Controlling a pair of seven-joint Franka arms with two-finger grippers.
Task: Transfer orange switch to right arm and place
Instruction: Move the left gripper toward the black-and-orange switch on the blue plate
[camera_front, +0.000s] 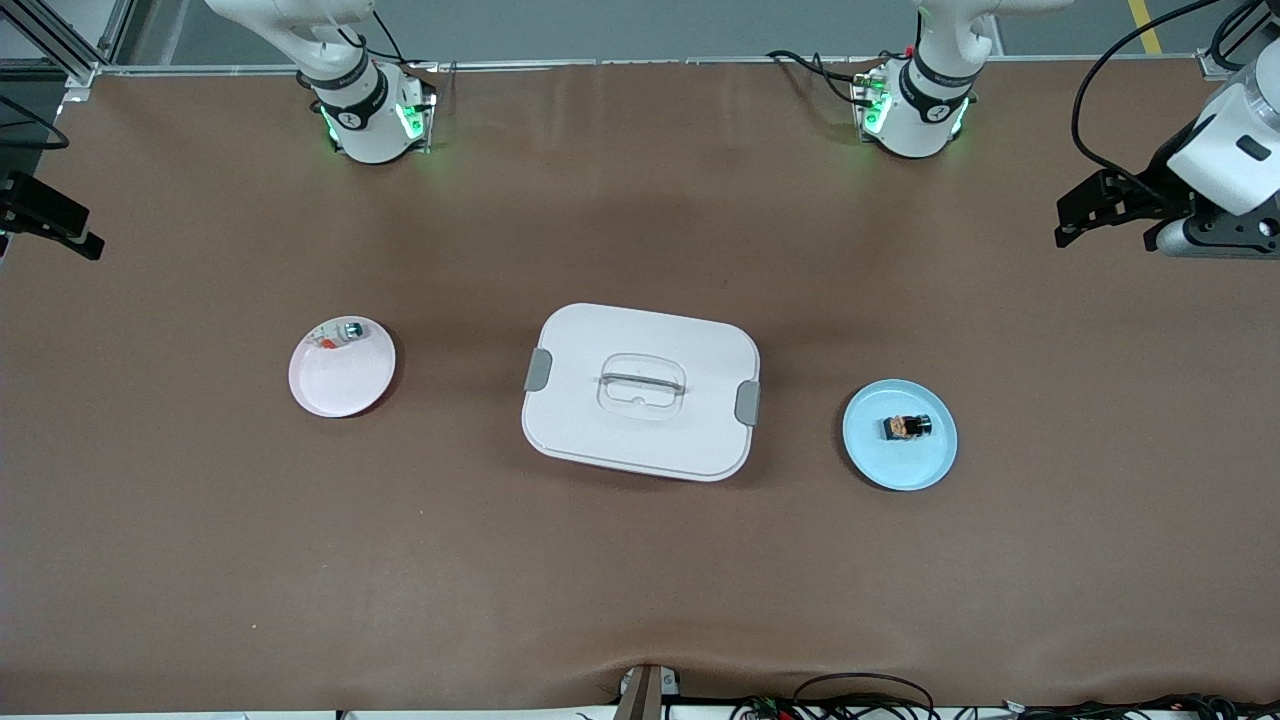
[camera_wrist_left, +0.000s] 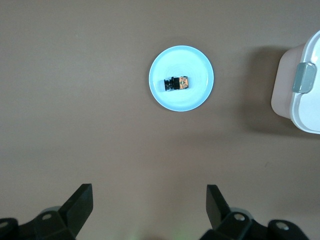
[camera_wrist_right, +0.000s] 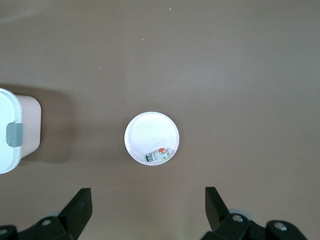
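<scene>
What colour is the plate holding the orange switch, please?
Light blue plate; clearest in the left wrist view.

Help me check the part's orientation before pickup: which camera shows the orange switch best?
The left wrist view: it looks straight down on the orange switch lying on the blue plate, so the orange band and black end show. The front view shows it smaller. The right wrist view does not show it.
</scene>
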